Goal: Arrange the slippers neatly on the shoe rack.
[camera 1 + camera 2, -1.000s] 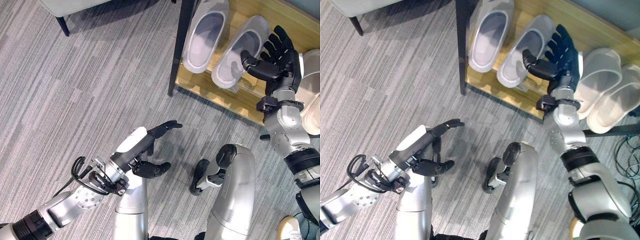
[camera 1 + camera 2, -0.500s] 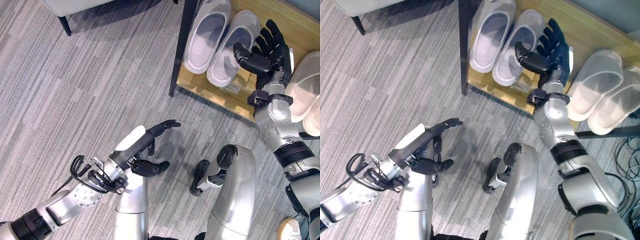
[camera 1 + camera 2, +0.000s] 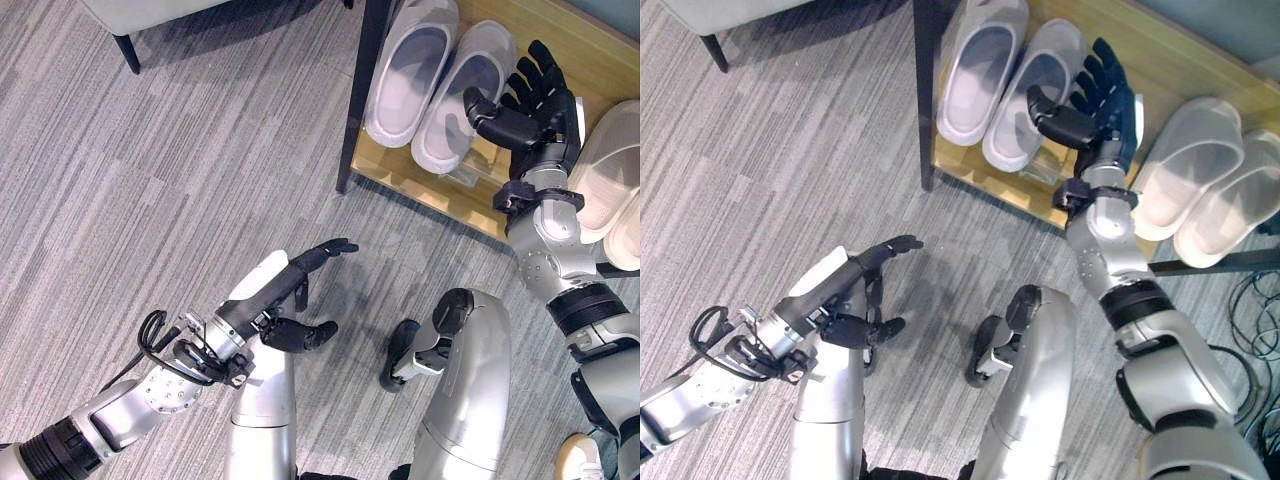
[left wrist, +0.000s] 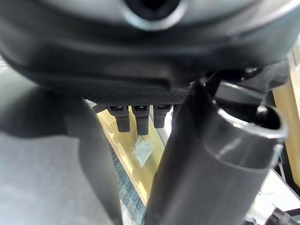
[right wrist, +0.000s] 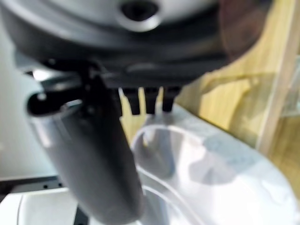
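Two pale grey slippers (image 3: 412,70) (image 3: 452,105) lie side by side at the left end of the wooden shoe rack (image 3: 425,185). My right hand (image 3: 540,100) is open beside them, its fingers straight and its thumb (image 3: 490,105) over the nearer slipper's opening. In the right wrist view that slipper (image 5: 206,173) shows just past the thumb (image 5: 93,154). A second pair of slippers (image 3: 1185,155) (image 3: 1232,200) lies on the rack to the right of my hand. My left hand (image 3: 290,290) hovers open over the carpet, holding nothing.
The rack's black post (image 3: 358,100) stands at its left corner. A small clear wrapper (image 3: 1040,170) lies on the shelf's front edge. A dark furniture leg (image 3: 125,48) stands on the grey carpet at the far left.
My right hand has moved left and pushed the nearer slipper up against its mate, straightening it. The left hand has barely moved.
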{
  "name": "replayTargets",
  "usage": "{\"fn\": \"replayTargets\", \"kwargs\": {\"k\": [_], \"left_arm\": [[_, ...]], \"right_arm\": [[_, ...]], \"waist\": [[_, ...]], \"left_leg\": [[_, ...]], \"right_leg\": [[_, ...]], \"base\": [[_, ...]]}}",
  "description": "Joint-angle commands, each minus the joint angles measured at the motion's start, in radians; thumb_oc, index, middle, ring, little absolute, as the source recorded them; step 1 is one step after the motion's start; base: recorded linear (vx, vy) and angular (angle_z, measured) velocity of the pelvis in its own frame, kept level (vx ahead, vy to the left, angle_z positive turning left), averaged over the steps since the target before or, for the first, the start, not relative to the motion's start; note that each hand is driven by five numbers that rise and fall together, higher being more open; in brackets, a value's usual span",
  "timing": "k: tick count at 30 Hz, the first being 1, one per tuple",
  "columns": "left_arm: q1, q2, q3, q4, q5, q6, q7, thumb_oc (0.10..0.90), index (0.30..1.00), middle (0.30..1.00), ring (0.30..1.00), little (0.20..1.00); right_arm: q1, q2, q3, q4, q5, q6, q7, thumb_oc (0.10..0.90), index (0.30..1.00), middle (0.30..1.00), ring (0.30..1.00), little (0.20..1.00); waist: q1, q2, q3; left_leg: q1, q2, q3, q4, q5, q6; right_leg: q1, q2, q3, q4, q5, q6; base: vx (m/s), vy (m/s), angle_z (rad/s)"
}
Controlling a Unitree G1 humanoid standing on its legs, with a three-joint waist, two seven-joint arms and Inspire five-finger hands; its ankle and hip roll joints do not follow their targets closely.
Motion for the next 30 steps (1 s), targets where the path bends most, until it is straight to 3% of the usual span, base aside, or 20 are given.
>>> {"fn": "replayTargets", "kwargs": {"k": [1, 9, 15, 16, 18, 23, 28, 30], "left_arm": [[0.037, 0.028, 0.046, -0.097, -0.031, -0.070, -0.002, 0.800, 0.900, 0.900, 0.900, 0.900], [0.001, 0.012, 0.180, -0.120, -0.078, -0.077, 0.024, 0.800, 0.900, 0.900, 0.900, 0.900], [0.020, 0.026, 0.310, -0.148, -0.108, -0.079, 0.023, 0.800, 0.900, 0.900, 0.900, 0.900], [0.016, 0.021, 0.319, -0.149, -0.099, -0.074, 0.024, 0.800, 0.900, 0.900, 0.900, 0.900], [0.039, 0.015, 0.376, -0.185, -0.093, -0.079, 0.028, 0.800, 0.900, 0.900, 0.900, 0.900], [0.145, -0.023, 0.479, -0.252, -0.103, -0.086, 0.013, 0.800, 0.900, 0.900, 0.900, 0.900], [0.219, -0.058, 0.537, -0.289, -0.093, -0.084, -0.018, 0.800, 0.900, 0.900, 0.900, 0.900], [0.216, -0.094, 0.520, -0.277, -0.063, -0.082, -0.044, 0.800, 0.900, 0.900, 0.900, 0.900]], "right_arm": [[-0.051, -0.066, -0.129, -0.095, 0.089, -0.171, 0.060, 0.800, 0.900, 0.900, 0.900, 0.900], [0.084, -0.090, -0.180, -0.363, 0.105, -0.186, 0.123, 0.800, 0.900, 0.900, 0.900, 0.900], [0.304, -0.163, -0.252, -0.616, 0.018, -0.140, 0.183, 0.800, 0.900, 0.900, 0.900, 0.900], [0.331, -0.154, -0.266, -0.656, 0.007, -0.148, 0.185, 0.800, 0.900, 0.900, 0.900, 0.900], [0.477, -0.072, -0.364, -0.791, 0.104, -0.178, 0.256, 0.800, 0.900, 0.900, 0.900, 0.900], [0.692, -0.024, -0.475, -0.916, 0.045, -0.160, 0.276, 0.800, 0.900, 0.900, 0.900, 0.900], [0.800, -0.005, -0.480, -0.951, -0.030, -0.115, 0.294, 0.800, 0.900, 0.900, 0.900, 0.900], [0.862, 0.029, -0.463, -0.944, -0.092, -0.080, 0.301, 0.800, 0.900, 0.900, 0.900, 0.900]], "waist": [[0.028, 0.005, -0.039], [0.014, 0.003, -0.039], [-0.007, -0.015, -0.039], [-0.013, -0.019, -0.039], [-0.026, -0.023, -0.039], [-0.039, -0.028, -0.039], [-0.044, -0.032, -0.039], [-0.052, -0.052, -0.039]], "left_leg": [[-0.008, -0.018, -0.080, 0.027, -0.102, -0.009], [-0.008, -0.022, -0.086, 0.017, -0.087, -0.017], [-0.008, -0.026, -0.090, 0.015, -0.082, -0.024], [-0.008, -0.027, -0.090, 0.017, -0.082, -0.024], [-0.008, -0.034, -0.088, 0.021, -0.080, -0.026], [-0.008, -0.043, -0.090, 0.018, -0.069, -0.030], [-0.008, -0.050, -0.091, 0.007, -0.051, -0.033], [-0.008, -0.049, -0.073, -0.063, -0.024, -0.038]], "right_leg": [[0.003, -0.020, 0.047, 0.004, -0.050, -0.032], [0.003, -0.019, 0.045, 0.001, -0.050, -0.030], [0.003, -0.012, 0.051, 0.010, -0.051, -0.027], [0.003, -0.011, 0.051, 0.010, -0.050, -0.026], [0.003, -0.007, 0.050, 0.014, -0.053, -0.027], [0.003, -0.001, 0.047, 0.012, -0.052, -0.029], [0.003, 0.008, 0.042, 0.005, -0.044, -0.030], [0.003, 0.012, 0.034, -0.060, -0.027, -0.035]], "base": [[0.00, 0.000, 0.00], [0.00, 0.000, 0.00], [0.00, -0.016, 0.02], [0.00, -0.027, 0.03], [0.00, -0.043, 0.04], [-0.01, -0.013, 0.01], [-0.01, -0.008, 0.00], [-0.06, -0.060, 0.02]]}}
